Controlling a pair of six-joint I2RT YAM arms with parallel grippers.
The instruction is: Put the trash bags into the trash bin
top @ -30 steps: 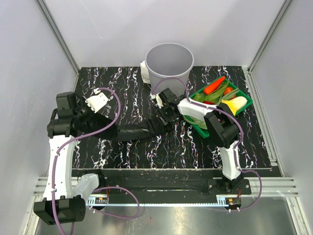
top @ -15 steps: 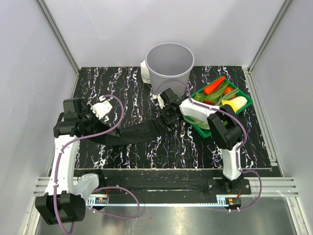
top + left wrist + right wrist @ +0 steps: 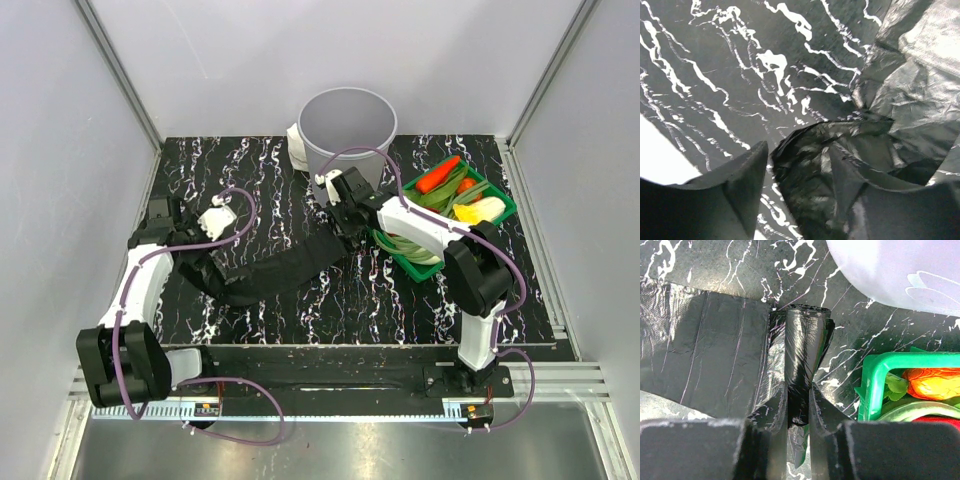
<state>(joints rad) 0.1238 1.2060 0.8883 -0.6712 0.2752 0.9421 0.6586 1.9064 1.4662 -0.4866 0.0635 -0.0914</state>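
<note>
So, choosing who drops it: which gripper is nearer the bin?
Right. The right gripper is just in front of the bin, clamped on the bag; the left gripper is well off to its left.

Crumpled trash bags (image 3: 285,270) before trash bin (image 3: 345,120)

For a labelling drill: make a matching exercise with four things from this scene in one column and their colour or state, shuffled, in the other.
1 trash bin
2 trash bag
3 basket
4 right pincer

a green, holding vegetables
b shut on the bag's rolled end
c light grey, upright
d black, lying on the table

Pairs: 1-c, 2-d, 3-a, 4-b.
</note>
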